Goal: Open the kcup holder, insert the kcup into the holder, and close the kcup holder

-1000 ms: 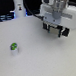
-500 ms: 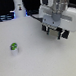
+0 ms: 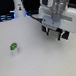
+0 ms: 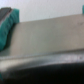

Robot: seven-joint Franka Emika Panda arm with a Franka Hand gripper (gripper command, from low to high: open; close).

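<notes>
Kcup (image 3: 13, 47): tiny, pale, green-topped

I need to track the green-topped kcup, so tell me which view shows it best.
The exterior view. The kcup stands alone on the white table, toward the exterior view's left, its green top plainly visible. The wrist view shows none of it, only a blurred grey surface between green-tipped fingers.

Robotics lab, Franka arm (image 3: 53, 12) over plain white table (image 3: 37, 58)
</notes>
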